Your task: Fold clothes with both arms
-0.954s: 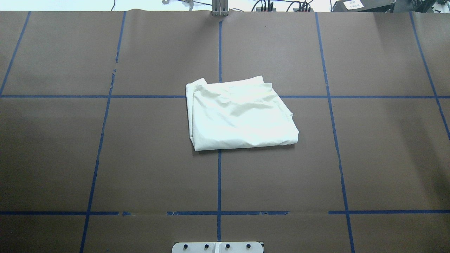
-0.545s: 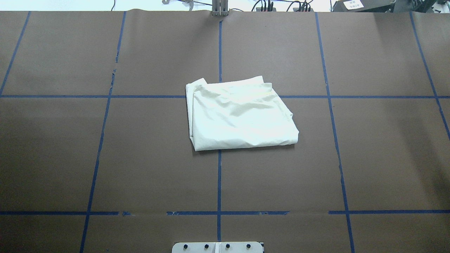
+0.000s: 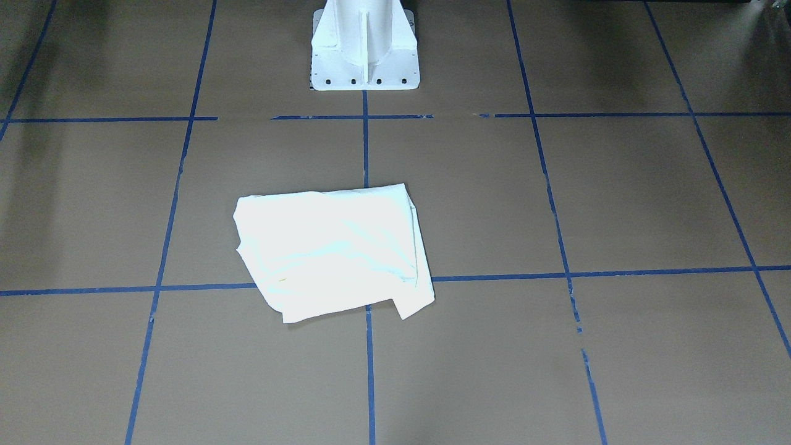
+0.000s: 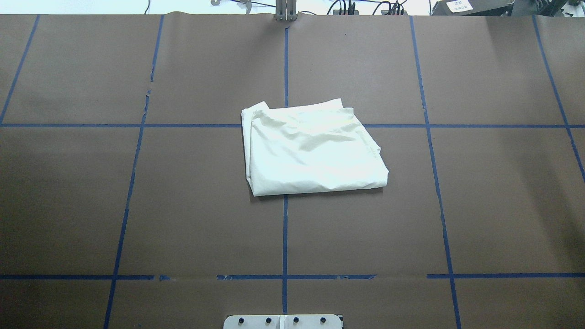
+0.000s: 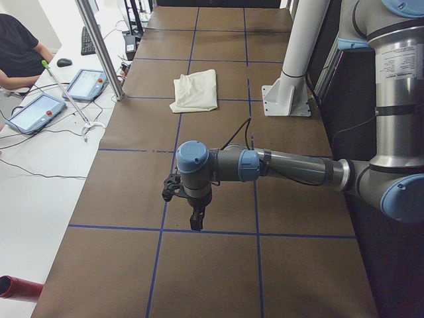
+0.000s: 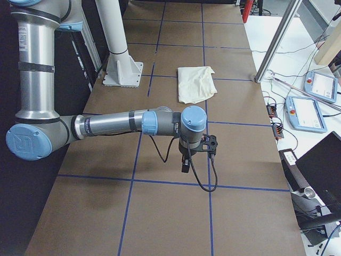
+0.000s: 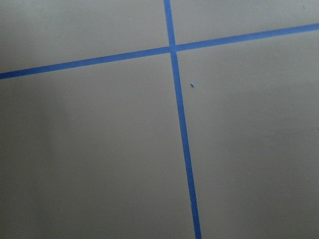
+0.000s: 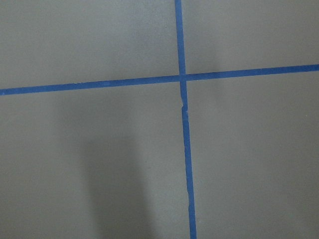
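The cream-white T-shirt [image 4: 313, 151] lies folded into a rough rectangle at the middle of the brown table, with no print or collar showing. It also shows in the front-facing view [image 3: 334, 250], the left side view [image 5: 196, 91] and the right side view [image 6: 196, 82]. My left arm [image 5: 285, 169] reaches over the table's left end with its gripper [image 5: 197, 222] pointing down, far from the shirt. My right arm [image 6: 117, 125] does the same at the right end with its gripper [image 6: 185, 165]. I cannot tell whether either gripper is open or shut. Neither touches the shirt.
Blue tape lines [image 4: 285, 228] grid the brown table cover. The white pedestal base [image 3: 364, 46] stands at the robot's side. A metal post [image 5: 99, 46], tablets [image 5: 33, 112] and cables lie on the white bench beyond the far edge. A seated person [image 5: 16, 50] is there.
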Robot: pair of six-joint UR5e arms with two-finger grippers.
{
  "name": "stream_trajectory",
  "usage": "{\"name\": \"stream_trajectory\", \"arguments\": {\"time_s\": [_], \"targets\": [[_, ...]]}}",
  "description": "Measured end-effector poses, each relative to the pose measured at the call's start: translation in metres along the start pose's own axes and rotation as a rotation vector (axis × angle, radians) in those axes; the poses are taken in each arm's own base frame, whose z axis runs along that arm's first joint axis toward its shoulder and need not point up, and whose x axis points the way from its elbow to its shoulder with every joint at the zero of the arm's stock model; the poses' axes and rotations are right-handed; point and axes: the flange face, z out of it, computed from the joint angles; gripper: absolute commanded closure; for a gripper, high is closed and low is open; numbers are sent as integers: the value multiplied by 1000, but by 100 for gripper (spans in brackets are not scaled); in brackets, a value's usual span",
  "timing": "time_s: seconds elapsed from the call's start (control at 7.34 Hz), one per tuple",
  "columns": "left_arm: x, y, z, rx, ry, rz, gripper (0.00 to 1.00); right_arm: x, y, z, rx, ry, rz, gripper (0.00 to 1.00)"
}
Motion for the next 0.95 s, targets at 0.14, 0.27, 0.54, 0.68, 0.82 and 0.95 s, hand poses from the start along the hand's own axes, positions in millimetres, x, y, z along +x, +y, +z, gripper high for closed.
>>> {"name": "stream_trajectory", "arguments": {"time_s": [0.14, 0.27, 0.54, 0.68, 0.82, 0.95], "targets": [[0, 0, 0, 0, 2, 1, 0, -1, -1, -1, 5, -1, -5, 0], [1, 0, 0, 2, 3, 4, 0, -2, 0, -2, 14, -1, -13, 0], [1, -2, -1, 8, 5, 9, 0, 0, 4, -1, 15, 6, -8, 0], [0, -1, 1, 4, 7, 6, 0, 5, 8, 4, 5, 9, 1, 0], [-3, 0, 4, -3, 9, 0, 0, 9, 10, 7, -2, 10, 7, 0], [-5, 0, 6, -8, 10, -5, 0, 11, 11, 9, -6, 11, 10, 0]]}}
